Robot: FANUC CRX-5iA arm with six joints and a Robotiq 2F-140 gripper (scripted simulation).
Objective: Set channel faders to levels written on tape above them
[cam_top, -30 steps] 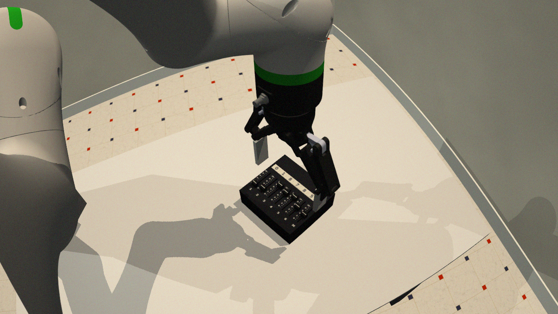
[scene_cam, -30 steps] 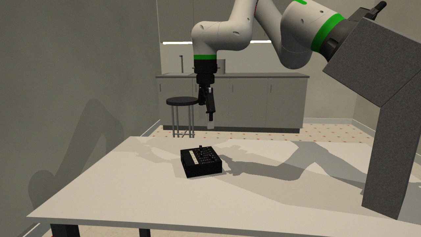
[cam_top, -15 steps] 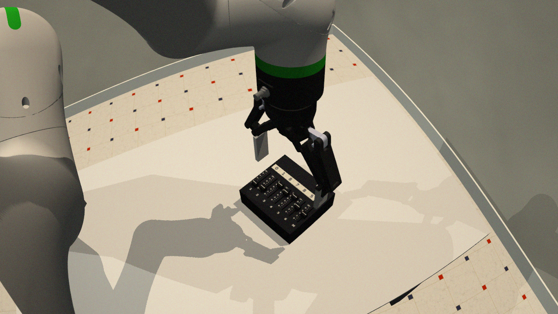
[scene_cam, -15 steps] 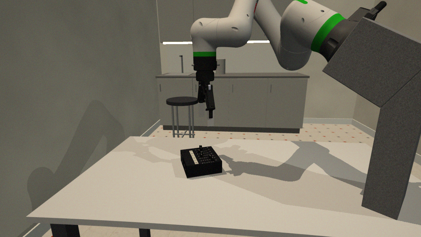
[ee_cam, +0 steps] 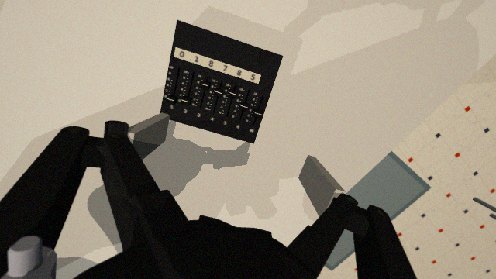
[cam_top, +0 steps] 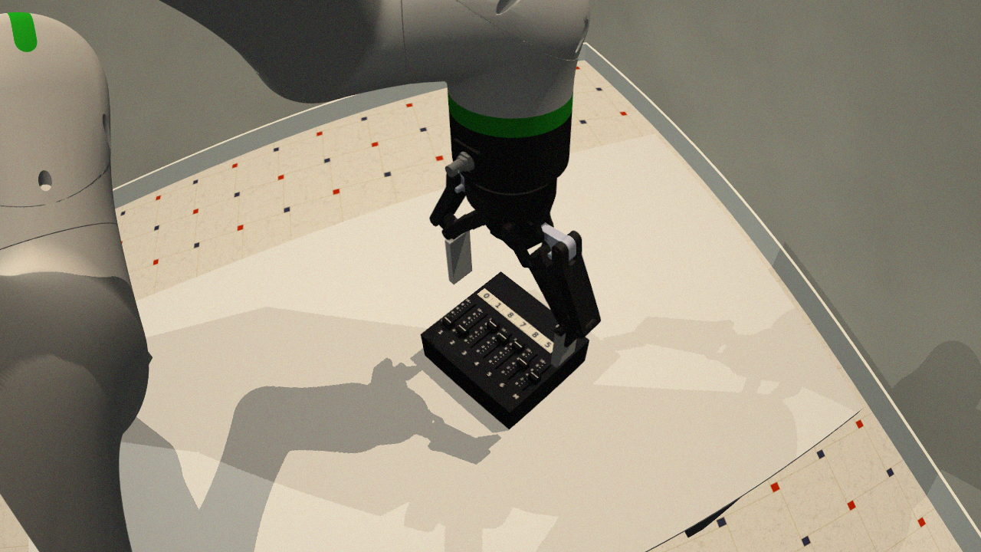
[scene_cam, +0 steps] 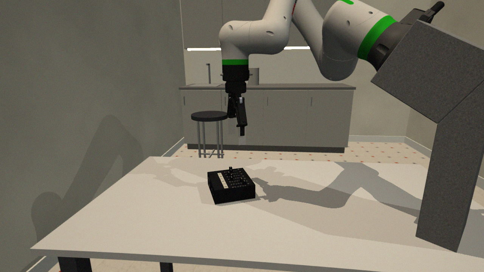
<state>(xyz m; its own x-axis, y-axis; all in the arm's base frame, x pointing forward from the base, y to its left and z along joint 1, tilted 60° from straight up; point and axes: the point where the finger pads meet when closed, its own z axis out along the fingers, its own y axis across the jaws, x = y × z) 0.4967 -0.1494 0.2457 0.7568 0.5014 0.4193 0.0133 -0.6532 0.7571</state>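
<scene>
The black lighting desk (cam_top: 516,290) (scene_cam: 233,196) (ee_cam: 229,49) stands flat on the table. Its tape (cam_top: 516,319) (ee_cam: 218,65) reads 0, 1, 8, 7, 8, 5. In the wrist view the cap of channel 1 (ee_cam: 170,99) is at the bottom and channel 2 (ee_cam: 185,101) near it. Channel 3 (ee_cam: 204,84), channel 4 (ee_cam: 218,92) and channel 5 (ee_cam: 232,93) stand high, channel 6 (ee_cam: 243,106) about midway, and the master (ee_cam: 257,113) a little lower. Exact marks are too small to read. My gripper (cam_top: 510,312) (scene_cam: 236,134) (ee_cam: 237,148) is wide open and empty, above the desk, touching nothing.
The pale table (cam_top: 329,274) (scene_cam: 152,216) carries the desk. The arm's grey pedestal (scene_cam: 443,175) rises at the right in the exterior view. A round stool (scene_cam: 209,115) and kitchen cabinets (scene_cam: 287,115) stand beyond the table. Arm shadows cross the table beside the desk.
</scene>
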